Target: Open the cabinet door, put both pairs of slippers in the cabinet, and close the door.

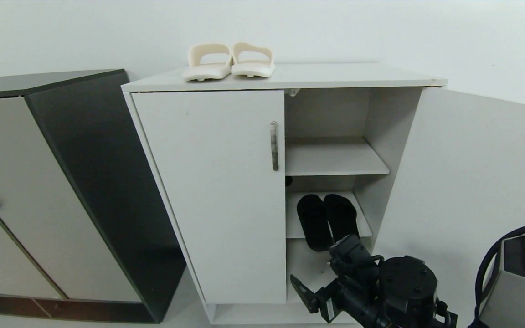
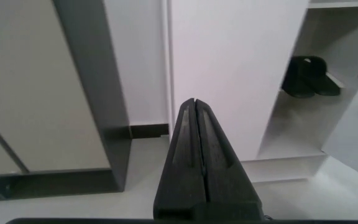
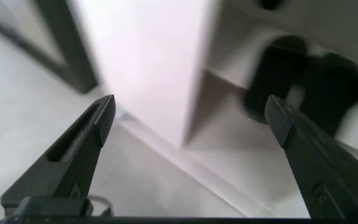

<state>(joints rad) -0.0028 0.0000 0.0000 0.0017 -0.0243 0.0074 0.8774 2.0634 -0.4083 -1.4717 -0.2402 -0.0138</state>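
White cabinet [image 1: 358, 75] with two doors: one closed, bearing a single metal handle [image 1: 274, 146]; the other swung open on the robot's right. Two inner shelves are exposed. One pair of black slippers [image 1: 326, 221] lies side by side on the lower shelf, toes inward. One pair of cream slippers [image 1: 229, 61] rests on the cabinet top (four slippers in all). Right gripper [image 3: 188, 106] hangs low before the open compartment, fingers spread wide and holding nothing. Left gripper [image 2: 195, 102] faces the closed door, fingers pressed together, empty. One dark cabinet [image 1: 98, 182] stands alongside.
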